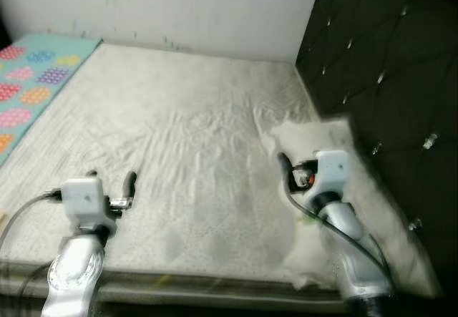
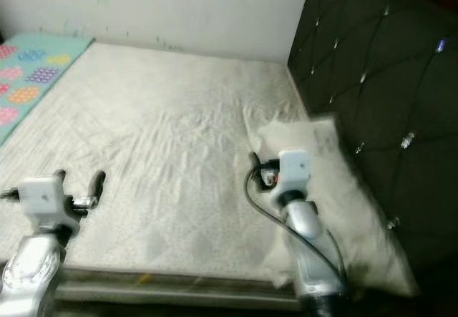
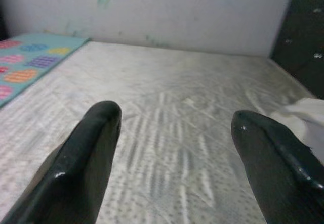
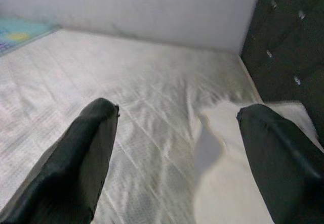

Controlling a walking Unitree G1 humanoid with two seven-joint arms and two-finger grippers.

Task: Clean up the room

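Left eye view | pillow point(image 1: 325, 188) lying along tufted headboard point(image 1: 386, 81), long axis away from robot; under right gripper point(image 4: 177, 148), jaws wide | left gripper point(image 3: 174, 153) wide, farther off over bare mattress point(image 1: 172, 138)

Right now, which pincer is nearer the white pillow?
Right. The right pincer hangs over the white pillow beside the headboard; the left pincer is across the mattress.

Head views softly blurred, pillow point(image 1: 372, 210) partly hidden behind right arm, play mat point(image 1: 28, 88) cut off at frame edge
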